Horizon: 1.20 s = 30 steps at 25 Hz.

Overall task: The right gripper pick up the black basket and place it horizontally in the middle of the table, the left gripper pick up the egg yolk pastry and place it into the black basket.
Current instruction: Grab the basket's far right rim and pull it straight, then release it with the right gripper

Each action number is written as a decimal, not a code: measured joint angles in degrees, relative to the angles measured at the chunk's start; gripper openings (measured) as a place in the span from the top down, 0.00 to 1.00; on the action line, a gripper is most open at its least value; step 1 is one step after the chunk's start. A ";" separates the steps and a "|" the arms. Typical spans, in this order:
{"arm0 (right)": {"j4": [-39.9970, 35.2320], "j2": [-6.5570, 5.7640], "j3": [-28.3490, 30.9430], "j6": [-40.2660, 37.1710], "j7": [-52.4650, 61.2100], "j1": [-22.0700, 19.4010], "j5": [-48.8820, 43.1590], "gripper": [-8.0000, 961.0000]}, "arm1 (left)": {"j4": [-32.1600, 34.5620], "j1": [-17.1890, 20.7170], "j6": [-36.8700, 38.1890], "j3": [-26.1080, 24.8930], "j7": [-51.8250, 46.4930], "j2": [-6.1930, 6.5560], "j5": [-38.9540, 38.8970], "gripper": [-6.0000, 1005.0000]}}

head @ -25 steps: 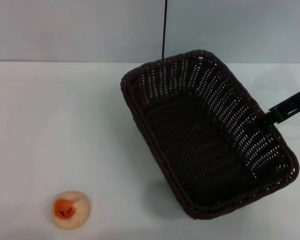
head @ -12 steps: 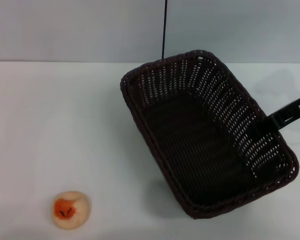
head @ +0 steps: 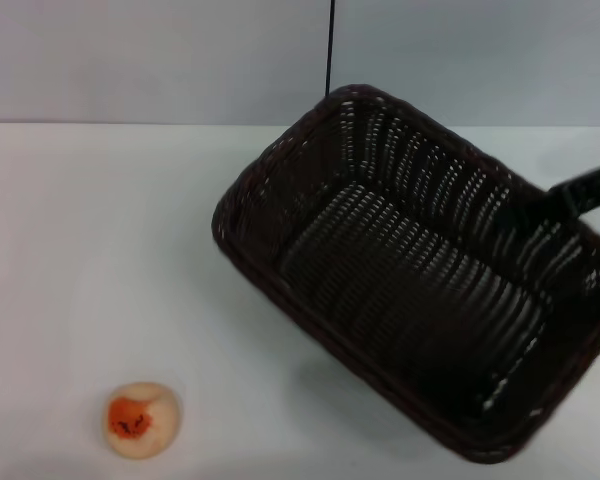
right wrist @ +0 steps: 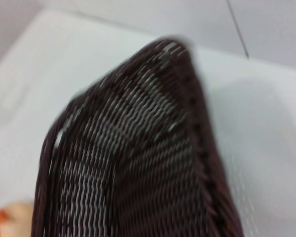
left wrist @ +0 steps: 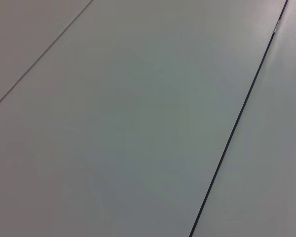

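black basket [head: 410,290] tilted, egg yolk pastry [head: 141,420] apart

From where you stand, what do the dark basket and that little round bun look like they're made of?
The basket looks like woven wicker or plastic rattan, dark brown-black and slightly glossy; light shows through the slotted sides, and the rim looks braided. The bun looks like matte, pale cream baked dough with an orange-red patch on top, though it could be a model.

Of the robot only the right gripper [head: 583,188] shows: a narrow, flat bar in matte black; its fingers can not be seen
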 joint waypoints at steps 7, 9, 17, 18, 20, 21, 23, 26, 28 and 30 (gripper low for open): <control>-7.82 0.22 1.06 -0.24 0.29 -3.04 5.03 0.80 | -0.09 -0.10 0.00 -0.14 0.00 0.00 0.00 0.20; -8.96 -0.13 1.20 -0.68 -0.08 -3.29 7.01 0.81 | -0.13 -0.13 0.00 -0.19 -0.01 0.00 -0.01 0.20; -12.19 -2.04 1.51 -7.15 -9.63 -0.08 10.52 0.81 | -0.17 -0.49 -0.01 -0.27 -0.03 0.00 -0.03 0.20; -12.21 -2.14 1.42 -7.56 -11.40 0.54 10.49 0.81 | -0.17 -0.53 -0.01 -0.27 -0.04 0.00 -0.02 0.20; -12.06 -2.54 0.81 -8.20 -15.62 2.65 9.87 0.81 | -0.17 -0.59 -0.02 -0.22 -0.05 0.00 -0.01 0.20; -12.06 -2.54 0.81 -8.20 -15.62 2.65 9.87 0.81 | -0.16 -0.62 -0.03 -0.17 -0.06 0.00 0.00 0.20; -11.71 -2.77 0.31 -8.29 -17.82 3.92 9.00 0.81 | -0.16 -0.62 -0.07 -0.15 -0.07 0.00 0.00 0.20; -11.40 -2.87 -0.63 -8.26 -20.54 5.67 7.86 0.81 | -0.17 -0.62 -0.25 -0.08 -0.10 0.00 0.00 0.20; -11.19 -2.87 -2.08 -8.03 -21.74 6.53 7.50 0.81 | -0.17 -0.61 -0.40 0.02 -0.14 0.00 0.01 0.20; -10.92 -2.77 -4.09 -7.72 -23.26 7.27 7.18 0.81 | -0.16 -0.61 -0.72 0.74 -0.16 0.00 0.00 0.20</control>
